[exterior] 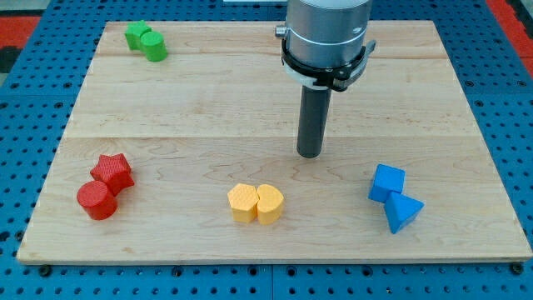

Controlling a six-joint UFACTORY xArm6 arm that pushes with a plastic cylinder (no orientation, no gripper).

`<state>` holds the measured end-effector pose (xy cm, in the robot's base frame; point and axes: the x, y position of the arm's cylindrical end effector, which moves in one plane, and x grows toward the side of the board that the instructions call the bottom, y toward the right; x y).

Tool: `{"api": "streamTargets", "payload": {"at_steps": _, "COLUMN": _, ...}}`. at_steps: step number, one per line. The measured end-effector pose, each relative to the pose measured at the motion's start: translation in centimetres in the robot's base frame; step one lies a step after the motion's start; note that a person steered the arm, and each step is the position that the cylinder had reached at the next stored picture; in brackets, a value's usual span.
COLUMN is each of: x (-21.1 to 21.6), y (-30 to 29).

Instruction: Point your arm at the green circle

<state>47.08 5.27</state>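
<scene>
The green circle (155, 46) is a short green cylinder at the view's top left, touching a green star (136, 34) on its left. My tip (309, 154) rests on the wooden board (208, 108) near the middle, far to the right of and below the green circle. It touches no block.
A red star (113, 172) and a red cylinder (97, 201) sit at the bottom left. A yellow hexagon (242, 202) and a yellow heart (269, 203) sit at the bottom centre. A blue cube (387, 182) and a blue triangle (403, 212) sit at the bottom right.
</scene>
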Motion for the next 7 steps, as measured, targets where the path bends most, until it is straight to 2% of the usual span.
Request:
{"api": "streamTargets", "payload": {"at_steps": 3, "x": -0.3, "y": -0.1}}
{"api": "streamTargets", "payload": {"at_steps": 4, "x": -1.2, "y": -4.2}}
{"api": "streamTargets", "payload": {"at_steps": 6, "x": -5.9, "y": -15.3}}
{"api": "streamTargets", "payload": {"at_steps": 7, "x": -8.2, "y": -18.6}}
